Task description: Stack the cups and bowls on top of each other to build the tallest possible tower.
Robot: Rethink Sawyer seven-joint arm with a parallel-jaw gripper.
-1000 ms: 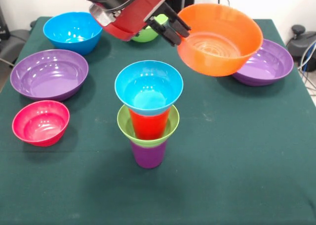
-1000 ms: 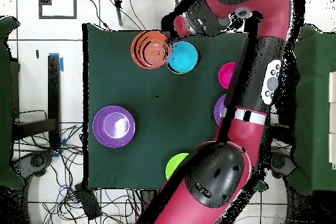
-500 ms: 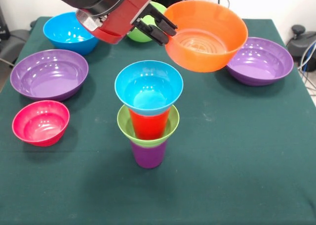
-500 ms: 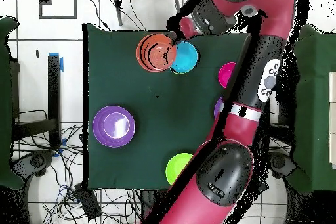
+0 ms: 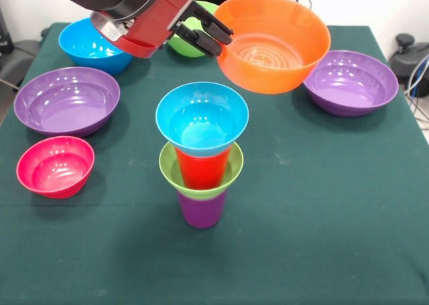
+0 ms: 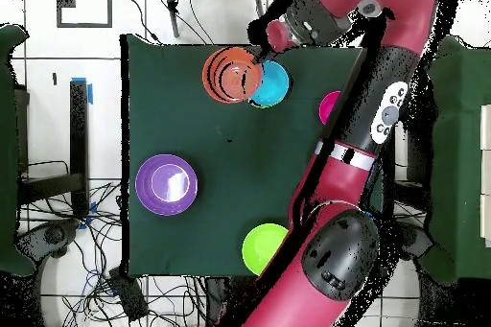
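At centre of the green tabletop [image 5: 322, 204] stands the tower [image 5: 201, 154]: a translucent purple cup [image 5: 200, 209] at the base, upright on the cloth, a small lime green bowl [image 5: 173, 171] seated on its rim, a solid red cup [image 5: 201, 171] nested in that bowl, and a small blue bowl [image 5: 201, 119] seated on top, mouth up. All 4 pieces look upright and roughly coaxial in the front view. In the overhead view the tower shows as a blue disc [image 6: 270, 83] with a thin green edge.

Loose bowls on the cloth: 1 wide purple bowl [image 5: 66, 100] and a pink bowl [image 5: 55, 165] just beside it on picture-left in the front view; a larger blue bowl [image 5: 94, 43] behind them; a lime green bowl [image 5: 191, 47] partly hidden behind the arm; a second wide purple bowl [image 5: 351, 82] on picture-right.

The tool [image 5: 213, 38] hangs above the tabletop, slightly in front of the tower. Its black fingers [image 5: 201, 43] are pinched on the rim of the orange bowl [image 5: 273, 43], which is held clear of the cloth, mouth up and tipped slightly. From above, the orange bowl [image 6: 231, 74] overlaps the edge of the tower's blue bowl; whether they touch cannot be told. In the front view the orange bowl sits higher than the tower's top and just beside the picture-right purple bowl, partly covering its rim.
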